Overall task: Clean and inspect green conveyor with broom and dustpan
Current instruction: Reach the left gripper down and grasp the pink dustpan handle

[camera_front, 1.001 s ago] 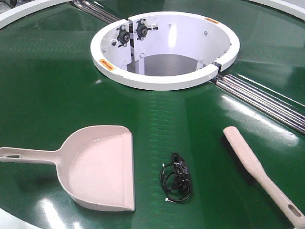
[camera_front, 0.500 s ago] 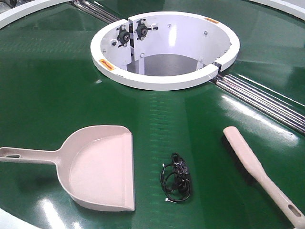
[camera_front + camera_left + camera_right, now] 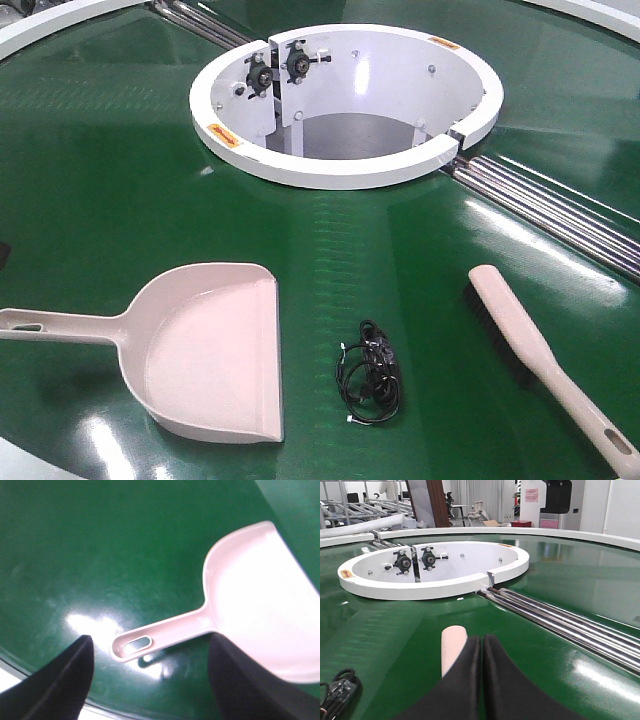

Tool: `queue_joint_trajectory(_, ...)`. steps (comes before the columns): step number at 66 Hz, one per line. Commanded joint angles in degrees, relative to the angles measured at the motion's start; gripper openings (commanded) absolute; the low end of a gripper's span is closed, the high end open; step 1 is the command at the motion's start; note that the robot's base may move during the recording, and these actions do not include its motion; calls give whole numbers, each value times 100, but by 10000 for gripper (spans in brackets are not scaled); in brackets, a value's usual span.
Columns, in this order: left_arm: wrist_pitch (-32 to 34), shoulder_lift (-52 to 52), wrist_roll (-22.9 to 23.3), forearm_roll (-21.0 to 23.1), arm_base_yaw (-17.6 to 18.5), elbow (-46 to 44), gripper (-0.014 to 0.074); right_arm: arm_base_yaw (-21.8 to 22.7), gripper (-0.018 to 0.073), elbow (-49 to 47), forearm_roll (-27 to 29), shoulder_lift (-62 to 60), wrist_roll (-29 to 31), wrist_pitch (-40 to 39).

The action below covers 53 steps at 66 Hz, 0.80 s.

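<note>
The left claw (image 3: 152, 641), its two dark fingers spread wide and gripping nothing, hovered well above the broad, glossy dark-green conveyor belt (image 3: 100, 555). Between its fingertips and just ahead lay the slotted handle end of the beige-pink plastic scoop dustpan (image 3: 260, 595), with the pan itself farther ahead to the claw's right. The dustpan looked light, rigid and smooth. The slim handle near the slot seemed the best place to pinch, though it might skid on the slick belt.

The right claw (image 3: 482, 640) had its dark fingers pressed together on nothing. Just beyond them, slightly left, showed the rounded end of the long flat beige plastic hand broom (image 3: 453, 647), the rest of it hidden. A tangled black cable bundle (image 3: 337, 692) lay well to its left. Farther ahead sat the white ring-shaped opening (image 3: 435, 585), with metal rollers (image 3: 555, 620) running off to the right.
</note>
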<state>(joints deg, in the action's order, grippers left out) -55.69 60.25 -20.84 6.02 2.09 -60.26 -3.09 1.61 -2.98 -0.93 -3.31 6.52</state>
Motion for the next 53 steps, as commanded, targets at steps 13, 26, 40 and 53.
queue_joint_trajectory(13,-511,1039,-1978,436,5,-1373,477,-4,-9,115,-29,-67,12,-431)
queue_joint_trajectory(26,-197,1433,-2933,725,135,-1368,538,-4,-9,115,-29,-67,12,-431)
queue_joint_trajectory(40,-42,1961,-4029,764,497,-1368,571,-4,-9,115,-29,-67,12,-431)
queue_joint_trajectory(53,-264,2384,-4441,98,699,-1368,571,-4,-9,115,-29,-67,12,-431)
